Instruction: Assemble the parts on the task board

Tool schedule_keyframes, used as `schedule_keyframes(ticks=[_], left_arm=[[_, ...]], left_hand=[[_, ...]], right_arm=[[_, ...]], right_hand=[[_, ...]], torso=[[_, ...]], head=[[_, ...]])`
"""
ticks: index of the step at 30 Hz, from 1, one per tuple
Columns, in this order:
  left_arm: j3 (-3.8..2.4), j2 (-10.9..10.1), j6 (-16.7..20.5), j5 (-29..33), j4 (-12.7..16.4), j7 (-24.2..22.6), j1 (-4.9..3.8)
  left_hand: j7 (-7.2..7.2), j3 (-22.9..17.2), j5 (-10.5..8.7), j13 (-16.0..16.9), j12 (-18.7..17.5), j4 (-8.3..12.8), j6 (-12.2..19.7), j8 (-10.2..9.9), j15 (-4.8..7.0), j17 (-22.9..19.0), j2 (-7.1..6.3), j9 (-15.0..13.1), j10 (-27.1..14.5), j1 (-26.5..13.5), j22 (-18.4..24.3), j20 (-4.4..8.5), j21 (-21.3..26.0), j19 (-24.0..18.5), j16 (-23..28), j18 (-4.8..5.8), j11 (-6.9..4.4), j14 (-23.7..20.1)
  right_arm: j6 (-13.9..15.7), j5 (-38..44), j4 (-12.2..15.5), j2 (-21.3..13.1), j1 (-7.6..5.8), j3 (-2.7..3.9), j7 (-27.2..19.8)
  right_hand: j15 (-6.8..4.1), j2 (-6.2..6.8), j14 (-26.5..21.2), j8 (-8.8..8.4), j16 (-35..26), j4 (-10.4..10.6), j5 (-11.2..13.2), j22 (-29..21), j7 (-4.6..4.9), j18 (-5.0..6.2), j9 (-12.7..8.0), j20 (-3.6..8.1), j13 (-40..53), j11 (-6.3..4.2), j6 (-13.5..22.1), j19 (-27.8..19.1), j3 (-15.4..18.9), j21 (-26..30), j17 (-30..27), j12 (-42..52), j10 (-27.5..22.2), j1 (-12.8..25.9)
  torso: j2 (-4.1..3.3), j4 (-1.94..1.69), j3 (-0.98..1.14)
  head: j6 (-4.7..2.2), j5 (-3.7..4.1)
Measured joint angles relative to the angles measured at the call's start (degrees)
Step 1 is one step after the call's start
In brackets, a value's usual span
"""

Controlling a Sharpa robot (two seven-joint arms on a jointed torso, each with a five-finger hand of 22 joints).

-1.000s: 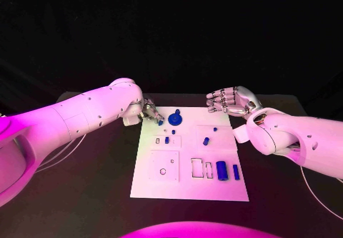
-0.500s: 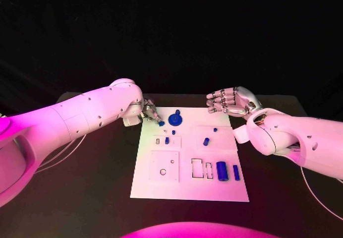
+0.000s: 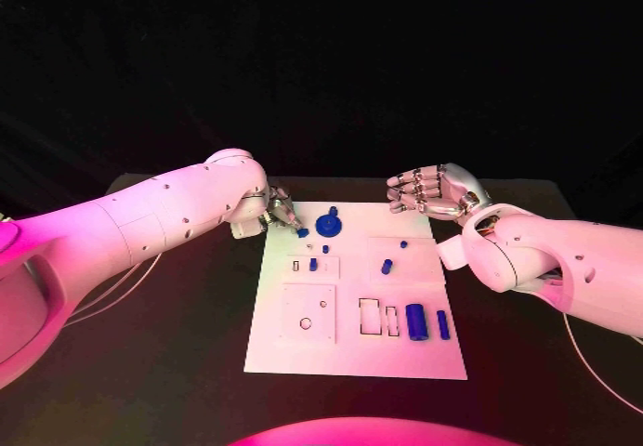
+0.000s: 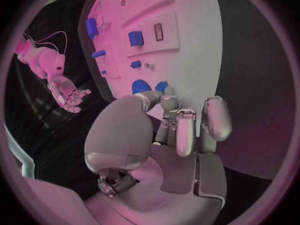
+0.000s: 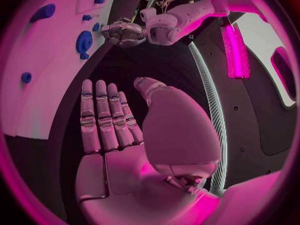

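Black table [image 3: 161, 372] carried white task board [image 3: 355, 358] at frame centre. Left hand [image 3: 278, 212] sat at board's upper left corner, fingertips just above small blue part [image 3: 303, 231]. Right hand [image 3: 426, 190] hovered upper right, fingers released, grasping nothing. Round blue part [image 3: 330, 224] lay beside that piece.

White task board [image 3: 351, 358] lies flat on the tabletop [image 3: 161, 372]; small blue parts [image 3: 415, 320] stand scattered across it, a round one [image 3: 328, 224] near its far edge.

The left robot hand [image 3: 278, 212] crowds the far left corner of the white rectangular task board [image 3: 354, 358], beside the round blue disc part [image 3: 328, 224]. The bare black tabletop [image 3: 161, 344] flanks the board.
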State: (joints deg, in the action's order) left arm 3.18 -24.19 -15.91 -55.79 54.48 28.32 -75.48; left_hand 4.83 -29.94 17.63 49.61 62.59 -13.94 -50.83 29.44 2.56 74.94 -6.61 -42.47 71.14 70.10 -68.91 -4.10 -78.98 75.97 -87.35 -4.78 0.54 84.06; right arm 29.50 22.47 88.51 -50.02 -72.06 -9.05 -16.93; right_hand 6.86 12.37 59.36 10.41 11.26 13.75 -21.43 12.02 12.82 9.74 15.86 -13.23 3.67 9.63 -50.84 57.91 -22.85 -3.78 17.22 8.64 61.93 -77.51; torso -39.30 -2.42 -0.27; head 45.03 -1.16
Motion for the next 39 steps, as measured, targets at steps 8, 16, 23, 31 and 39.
schedule_keyframes(ticks=[8,16,23,31,39], left_arm=[[-0.31,-0.6,0.2,0.6,0.7,0.1,0.01],[-0.40,-0.2,-0.1,0.9,0.8,0.8,-0.02],[-0.35,0.9,-1.6,0.7,0.1,2.1,-0.02],[-0.19,2.1,-3.2,0.3,-1.2,3.7,-0.02],[-0.19,2.6,-3.3,-0.2,-2.0,4.7,-0.06]], left_hand=[[-0.17,6.5,-0.51,1.1,0.9,-2.8,-1.8,0.0,0.00,0.0,-1.95,0.6,1.0,-9.6,-1.0,0.41,-0.4,0.6,-0.5,0.00,-0.14,0.0],[-0.85,9.6,-4.99,2.4,1.9,-2.8,-3.1,0.0,0.41,0.0,-1.78,0.3,2.3,-12.0,-2.2,0.89,-1.1,1.6,-1.1,0.00,-0.65,0.0],[-1.25,9.8,-4.99,2.7,1.9,-2.7,-3.5,0.3,0.41,0.0,-1.78,0.1,2.5,-12.0,-2.8,1.00,-1.3,1.9,-1.1,-0.01,-0.85,0.0],[-1.26,9.8,-4.99,2.6,1.9,-2.7,-3.5,0.4,0.62,0.0,-1.78,0.0,2.5,-12.0,-2.8,1.00,-1.3,1.9,-1.1,-0.01,-0.85,-0.2],[-1.26,9.8,-4.99,2.6,1.9,-2.7,-3.5,0.7,0.82,0.0,-1.22,-0.1,2.7,-11.9,-3.1,1.22,-1.6,2.1,-1.3,-0.01,-1.06,0.0]], right_arm=[[0.0,0.0,-0.1,0.0,0.00,0.00,0.0],[0.0,0.0,-0.1,0.0,0.00,0.00,0.0],[0.0,0.0,0.0,0.0,0.00,0.00,0.0],[0.0,0.0,0.0,0.1,0.00,0.00,0.0],[0.0,0.0,0.0,0.1,-0.01,0.00,0.0]], right_hand=[[0.00,0.00,0.0,0.00,0.0,0.0,0.0,-0.1,0.00,0.00,0.0,0.00,0.0,0.00,0.0,0.0,0.0,0.0,0.0,0.0,0.0,0.0],[0.00,0.00,0.0,0.00,0.0,0.0,0.0,-0.1,0.00,0.00,0.0,0.00,0.0,0.00,0.0,0.0,0.0,0.0,0.0,0.0,0.0,0.0],[0.00,0.00,0.0,0.00,0.0,0.0,0.0,-0.1,-0.01,0.00,0.0,0.00,0.0,0.00,0.0,0.0,0.0,0.0,0.0,0.0,0.0,0.0],[0.00,0.00,0.0,0.00,0.0,0.0,0.0,-0.1,-0.01,0.00,0.0,0.00,0.0,0.00,0.0,0.0,0.0,0.0,0.0,0.0,0.0,0.0],[0.00,0.00,0.0,0.00,0.0,0.0,0.0,-0.1,-0.01,0.00,0.0,0.00,0.0,0.00,0.0,0.0,0.0,0.0,0.0,0.0,0.0,0.0]], torso=[[0.00,-0.01,0.01],[-0.07,0.03,0.07],[-0.12,0.04,0.07],[-0.13,0.02,0.06],[-0.12,0.01,0.01]], head=[[-0.23,-0.08],[-0.44,-0.12],[-0.49,-0.13],[-0.41,-0.19],[-0.35,-0.21]])
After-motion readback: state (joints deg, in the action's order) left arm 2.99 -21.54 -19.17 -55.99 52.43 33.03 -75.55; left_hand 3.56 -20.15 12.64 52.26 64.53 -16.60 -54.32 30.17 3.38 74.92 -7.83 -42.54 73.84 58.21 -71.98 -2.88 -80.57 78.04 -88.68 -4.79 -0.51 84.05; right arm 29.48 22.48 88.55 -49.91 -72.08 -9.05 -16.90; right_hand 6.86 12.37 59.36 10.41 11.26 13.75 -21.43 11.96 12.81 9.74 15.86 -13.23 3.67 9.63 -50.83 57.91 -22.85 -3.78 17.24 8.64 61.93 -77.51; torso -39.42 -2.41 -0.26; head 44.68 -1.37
